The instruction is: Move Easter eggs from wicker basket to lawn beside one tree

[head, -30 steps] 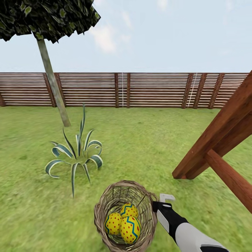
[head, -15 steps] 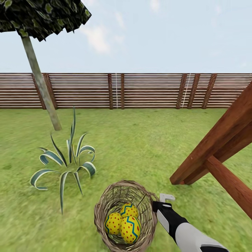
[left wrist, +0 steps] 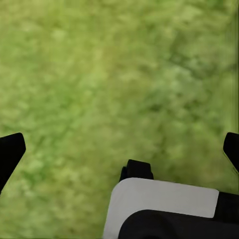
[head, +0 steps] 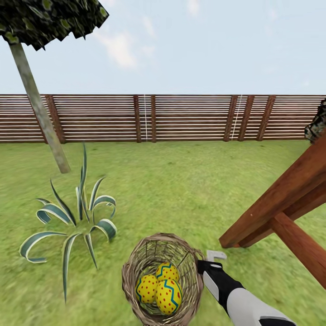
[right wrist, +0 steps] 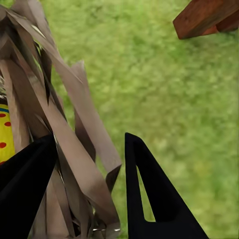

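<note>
Right arm reaching forward, gripper (right wrist: 89,189) clamped on basket (head: 136,267) rim; three eggs (head: 158,287) inside. Left gripper (left wrist: 119,149) spread wide over grass (left wrist: 119,74).

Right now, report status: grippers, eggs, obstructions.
Right gripper clamped on wicker basket rim; left gripper open over lawn. Three Easter eggs inside basket. Spiky plant sits between basket and tree.

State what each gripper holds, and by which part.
The right gripper grips the basket by its rim wall, one finger inside, one outside. The left gripper is open, holding nothing.
</note>
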